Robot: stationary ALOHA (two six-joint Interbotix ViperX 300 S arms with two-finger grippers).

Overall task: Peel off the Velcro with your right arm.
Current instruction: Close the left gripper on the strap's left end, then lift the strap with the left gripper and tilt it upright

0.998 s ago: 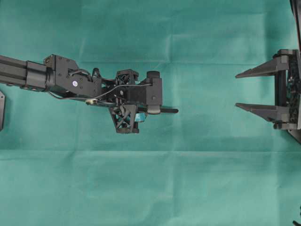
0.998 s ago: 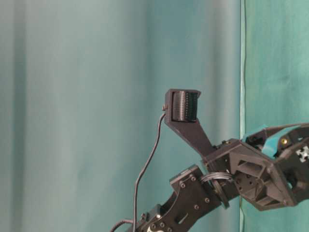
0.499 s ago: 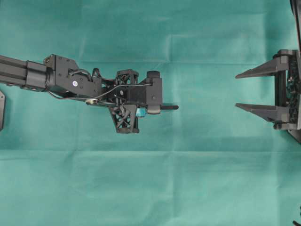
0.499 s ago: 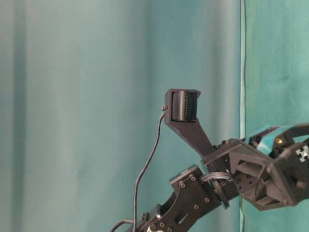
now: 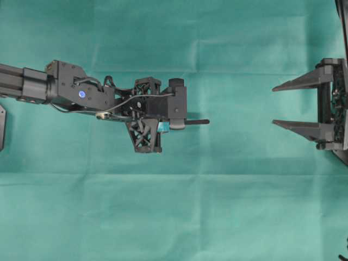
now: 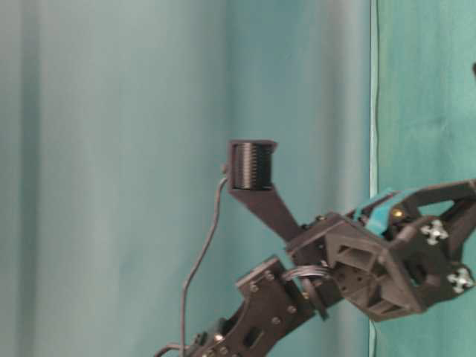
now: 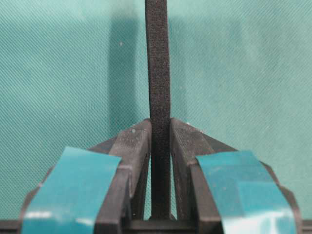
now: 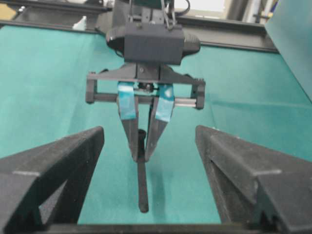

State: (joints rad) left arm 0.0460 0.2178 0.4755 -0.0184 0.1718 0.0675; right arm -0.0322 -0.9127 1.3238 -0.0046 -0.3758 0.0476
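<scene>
Cloth of creased teal fabric point(image 5: 174, 217) covers the whole table, and teal sheeting point(image 6: 111, 149) hangs behind. The teal-patched left gripper point(image 7: 160, 141) is clamped on the slim black Velcro strip point(image 7: 158, 73) above the cloth. The all-black right gripper point(image 5: 288, 103), fingers spread, hangs well apart.

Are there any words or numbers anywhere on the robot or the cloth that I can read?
No words or numbers can be read in any view.
White checker stickers on the left end effector: patterns only, no letters.
Teal tape on its fingers: blank.
Velcro, green cloth and right end effector: no writing.
</scene>
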